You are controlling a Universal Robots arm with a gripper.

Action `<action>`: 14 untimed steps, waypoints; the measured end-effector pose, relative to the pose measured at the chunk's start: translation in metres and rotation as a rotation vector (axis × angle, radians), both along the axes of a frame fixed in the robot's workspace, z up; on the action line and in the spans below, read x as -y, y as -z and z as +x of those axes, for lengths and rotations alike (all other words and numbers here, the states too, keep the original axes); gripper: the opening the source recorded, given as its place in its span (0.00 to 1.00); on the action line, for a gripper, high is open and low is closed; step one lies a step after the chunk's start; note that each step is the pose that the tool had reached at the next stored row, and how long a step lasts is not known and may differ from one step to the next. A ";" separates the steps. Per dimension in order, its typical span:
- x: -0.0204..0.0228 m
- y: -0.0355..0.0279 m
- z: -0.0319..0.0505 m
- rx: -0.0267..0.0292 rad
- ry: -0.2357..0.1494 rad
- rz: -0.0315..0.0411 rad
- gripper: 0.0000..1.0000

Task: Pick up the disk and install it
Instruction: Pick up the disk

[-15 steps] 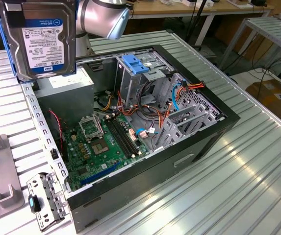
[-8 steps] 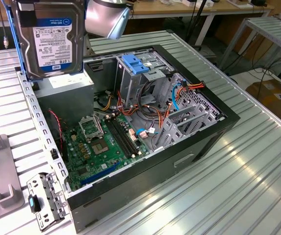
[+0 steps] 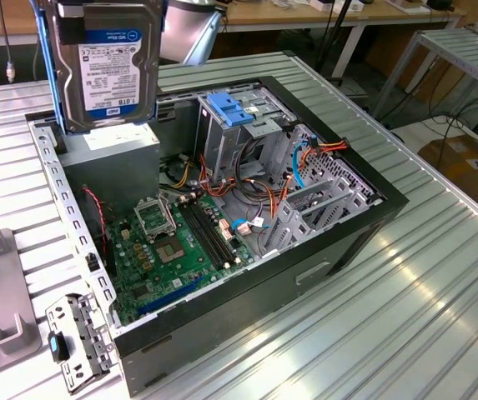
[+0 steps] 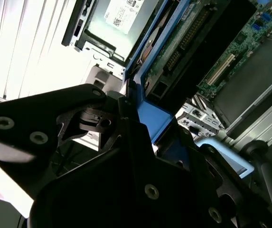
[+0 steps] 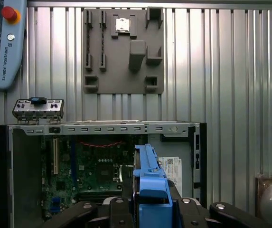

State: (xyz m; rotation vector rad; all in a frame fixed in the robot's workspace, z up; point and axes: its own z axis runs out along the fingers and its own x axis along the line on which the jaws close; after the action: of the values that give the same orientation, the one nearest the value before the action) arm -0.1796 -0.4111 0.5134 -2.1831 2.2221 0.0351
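The disk (image 3: 105,67) hangs upright above the back corner of the open computer case (image 3: 305,275), at the exterior view's upper left. Its dark labelled body sits in a bright blue carrier with side rails. In the first wrist view the blue carrier (image 5: 150,183) stands edge-on between my black fingers, over the case's open side. My gripper (image 5: 150,211) is shut on the disk; in the second wrist view the black fingers (image 4: 126,142) clamp the blue carrier (image 4: 152,116), with the disk's circuit board beyond.
Inside the case lie a green motherboard (image 3: 172,242), a metal drive cage topped by a blue latch (image 3: 232,108), and orange and blue cables (image 3: 305,154). A grey fixture plate (image 5: 124,52), a small metal bracket (image 3: 76,342) and a teach pendant (image 5: 3,42) lie on the ribbed table.
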 end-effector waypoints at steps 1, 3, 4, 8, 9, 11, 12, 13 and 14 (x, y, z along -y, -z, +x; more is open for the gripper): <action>0.0000 0.0000 0.0027 0.0000 0.000 -0.0001 0.37; 0.0000 0.0000 0.0076 -0.0001 0.000 -0.0001 0.37; 0.0000 0.0000 0.0097 -0.0001 0.000 -0.0001 0.37; 0.0000 0.0001 0.0216 -0.0001 0.000 -0.0002 0.37; 0.0000 0.0001 0.0240 -0.0001 0.000 -0.0002 0.37; 0.0000 0.0002 0.0308 0.0000 0.000 -0.0002 0.37; 0.0000 0.0001 0.0334 -0.0001 0.000 -0.0003 0.37; 0.0000 0.0002 0.0360 -0.0001 0.000 -0.0004 0.37; 0.0000 0.0002 0.0383 0.0000 0.000 -0.0003 0.37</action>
State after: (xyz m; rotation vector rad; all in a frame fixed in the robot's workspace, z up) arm -0.1413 -0.4111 0.5131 -2.1833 2.2224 0.0348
